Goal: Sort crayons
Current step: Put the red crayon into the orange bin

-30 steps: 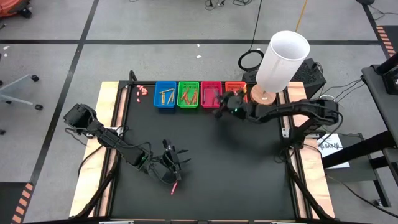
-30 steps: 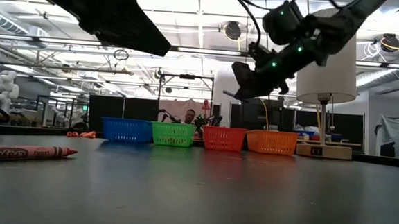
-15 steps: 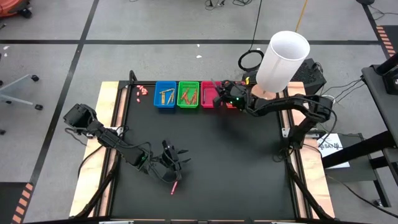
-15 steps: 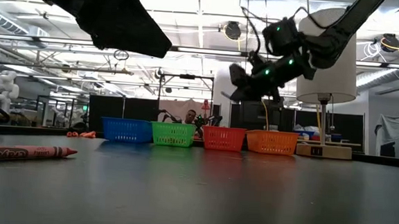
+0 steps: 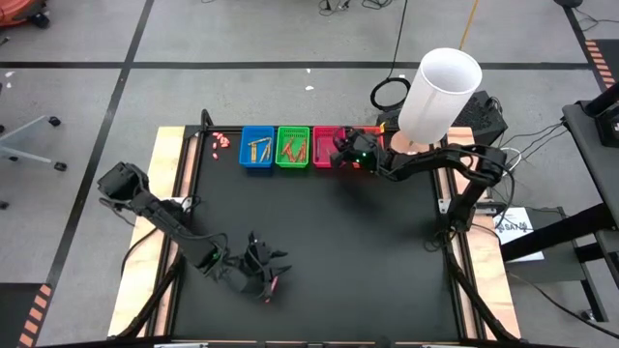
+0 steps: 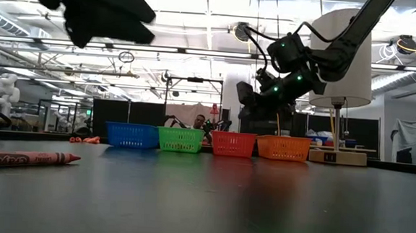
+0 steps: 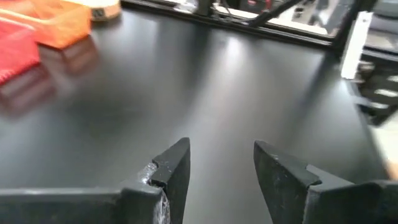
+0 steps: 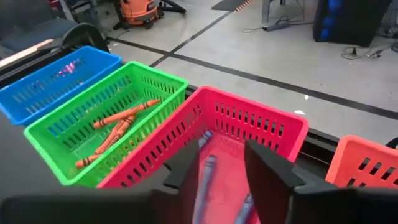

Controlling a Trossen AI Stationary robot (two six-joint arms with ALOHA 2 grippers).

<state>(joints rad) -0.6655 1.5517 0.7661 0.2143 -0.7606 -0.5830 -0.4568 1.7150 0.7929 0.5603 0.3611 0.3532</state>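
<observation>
R gripper (image 8: 217,171) over pink basket (image 8: 283,127), fingers spread, crayon (image 8: 204,180) lying inside; L gripper (image 7: 219,163) spread, empty, over red crayon (image 5: 273,287) near-left: risk is a skewed descent nudging it away.

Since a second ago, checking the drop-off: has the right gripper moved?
Yes. The right gripper has shifted leftward, from near the orange basket to over the pink basket.

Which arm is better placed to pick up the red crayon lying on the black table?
Left. The left gripper hangs open right beside the red crayon; the right gripper is far off, over the pink plastic basket.
</observation>
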